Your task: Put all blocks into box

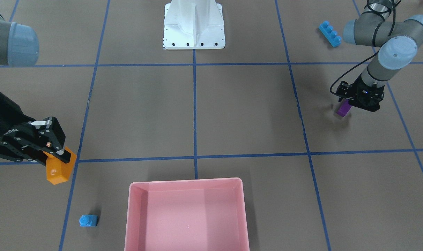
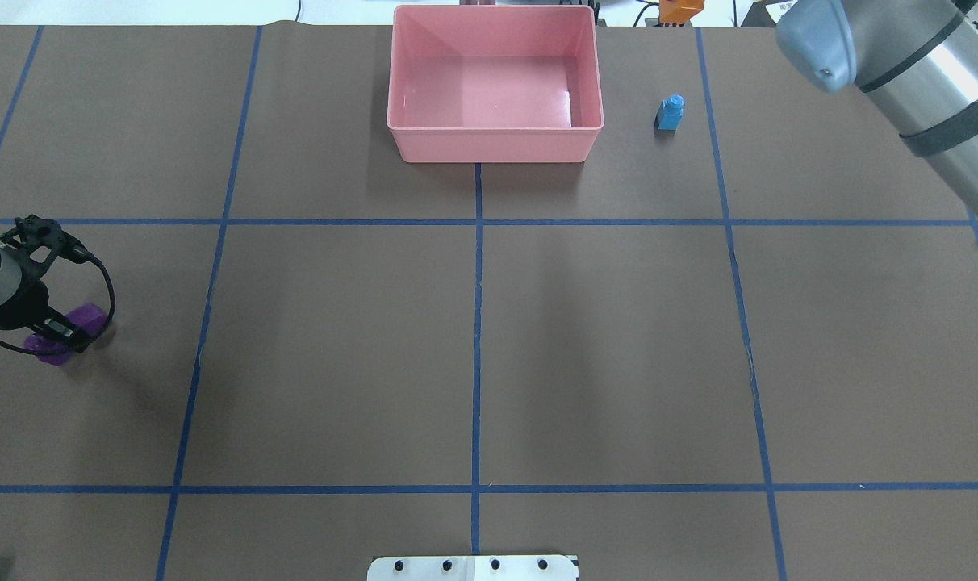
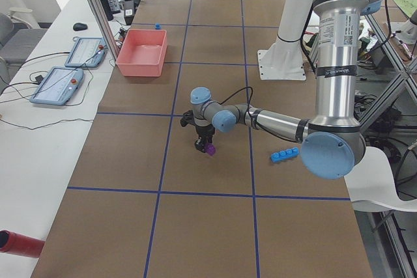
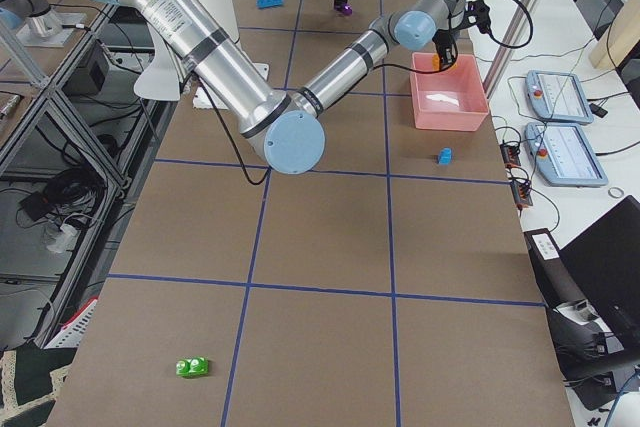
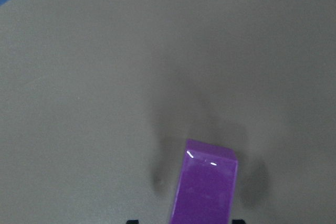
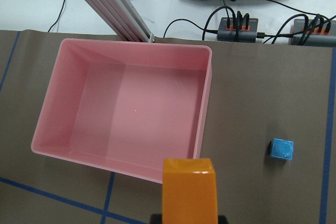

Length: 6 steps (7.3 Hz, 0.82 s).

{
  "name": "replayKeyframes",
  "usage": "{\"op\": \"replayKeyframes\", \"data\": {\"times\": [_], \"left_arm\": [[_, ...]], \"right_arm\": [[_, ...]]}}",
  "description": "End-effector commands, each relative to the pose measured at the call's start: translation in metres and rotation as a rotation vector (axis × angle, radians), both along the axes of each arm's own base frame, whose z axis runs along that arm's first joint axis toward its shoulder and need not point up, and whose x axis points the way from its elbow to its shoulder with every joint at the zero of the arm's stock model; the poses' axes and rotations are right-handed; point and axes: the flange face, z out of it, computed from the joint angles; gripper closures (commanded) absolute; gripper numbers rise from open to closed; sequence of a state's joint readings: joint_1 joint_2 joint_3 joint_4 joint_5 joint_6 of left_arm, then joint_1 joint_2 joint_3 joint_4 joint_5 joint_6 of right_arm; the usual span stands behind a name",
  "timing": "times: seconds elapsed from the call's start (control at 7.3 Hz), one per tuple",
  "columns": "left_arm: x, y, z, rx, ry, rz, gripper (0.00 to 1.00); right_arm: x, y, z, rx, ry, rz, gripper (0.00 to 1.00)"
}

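Checking the feeds from my desk: the right gripper (image 1: 59, 156) is pinching the glossy orange one-stud plastic brick (image 1: 59, 171). It holds it up in the air, off to one side of the shallow pink plastic tray (image 1: 185, 181) and not over it. The small blue one-stud brick (image 1: 88, 220) sits on the brown table (image 1: 250, 111) near that same side of the tray, not touching it.

At the other end, the left gripper (image 1: 348, 104) points straight down with its fingers spread either side of the purple oblong brick (image 1: 343, 109). On the wrist cam there's a gap on one side, so it isn't clamped. That brick is right down at the table surface.

The long blue four-stud brick (image 1: 330, 33) lies flat behind that arm. The green brick (image 4: 192, 366) is way out at the table's right end, well apart from everything.
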<state>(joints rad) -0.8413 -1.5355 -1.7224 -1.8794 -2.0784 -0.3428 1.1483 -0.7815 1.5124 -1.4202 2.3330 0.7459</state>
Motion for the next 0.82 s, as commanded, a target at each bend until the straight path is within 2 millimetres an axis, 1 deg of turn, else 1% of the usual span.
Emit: {"op": "replayKeyframes", "data": {"times": [0.0,0.14,0.27,0.41,0.55,0.68], "left_arm": [[0.007,0.005,0.001,-0.01,0.001,0.015,0.62],[0.006,0.006,-0.003,-0.009,0.007,0.014,1.0],[0.003,0.008,-0.014,-0.001,0.023,0.013,1.0],[-0.003,0.016,-0.037,-0.04,0.075,0.033,1.0],[-0.026,0.008,-0.072,-0.081,0.095,-0.002,1.0],[-0.045,0.006,-0.108,-0.122,0.092,-0.032,1.0]], "right_arm": [[-0.031,-0.018,-0.034,0.017,0.014,0.006,1.0],[-0.043,-0.026,-0.052,0.021,0.019,0.012,1.0],[-0.054,-0.031,-0.061,0.031,0.037,0.024,1.0],[-0.073,-0.036,-0.07,0.066,0.046,0.037,1.0],[-0.1,-0.043,-0.07,0.111,0.034,0.074,1.0],[-0.137,-0.051,-0.067,0.14,0.033,0.115,1.0]]}}
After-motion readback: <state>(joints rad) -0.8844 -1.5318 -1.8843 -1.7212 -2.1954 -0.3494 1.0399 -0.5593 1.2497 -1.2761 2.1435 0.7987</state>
